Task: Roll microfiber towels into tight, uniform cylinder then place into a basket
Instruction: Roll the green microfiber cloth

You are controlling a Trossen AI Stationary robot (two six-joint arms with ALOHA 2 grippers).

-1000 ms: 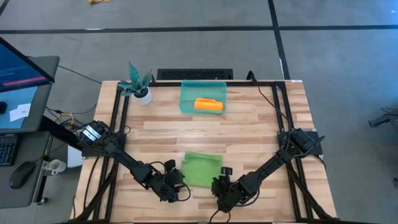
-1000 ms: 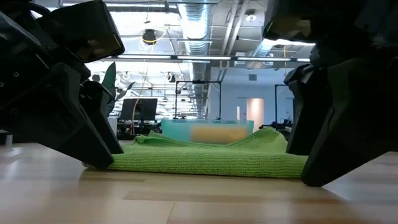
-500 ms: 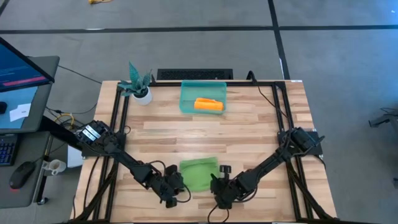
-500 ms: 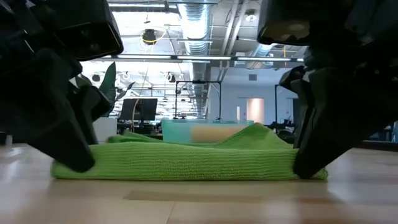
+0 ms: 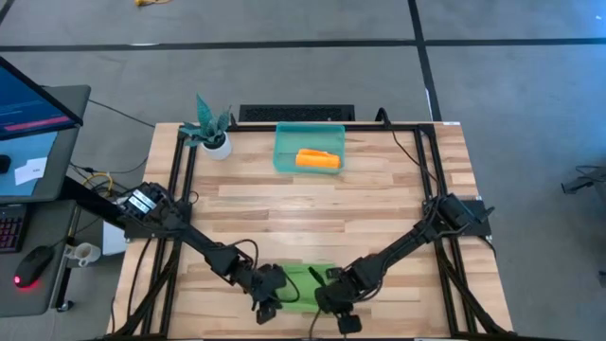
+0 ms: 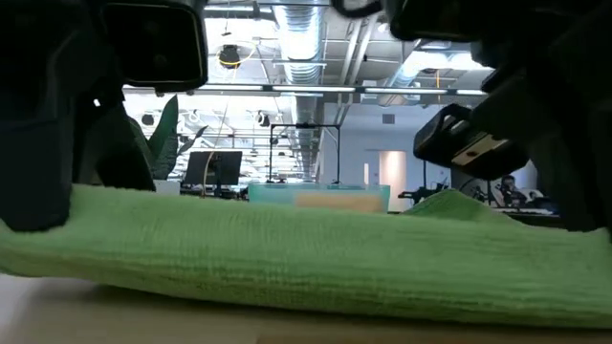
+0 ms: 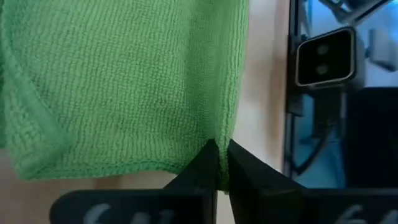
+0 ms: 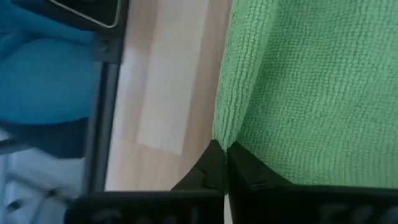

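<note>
Wooden counter (image 5: 379,204) slats carry the scene. At its near edge the lime green towel (image 5: 301,284) lies between both arms; the left gripper (image 7: 219,163) has its jaws clamped together on one corner of the cloth, and the right gripper (image 8: 219,163) has its jaws pinched on the opposite corner. Toward the far edge, the teal basket (image 5: 284,152) holds the rolled orange-yellow towel (image 5: 317,159), beside a small potted plant (image 5: 210,128).

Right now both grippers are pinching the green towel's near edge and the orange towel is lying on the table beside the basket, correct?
Not quite. The orange towel is inside the basket, as the high view shows. The rest holds: the left gripper and right gripper are each shut on the green towel.
</note>
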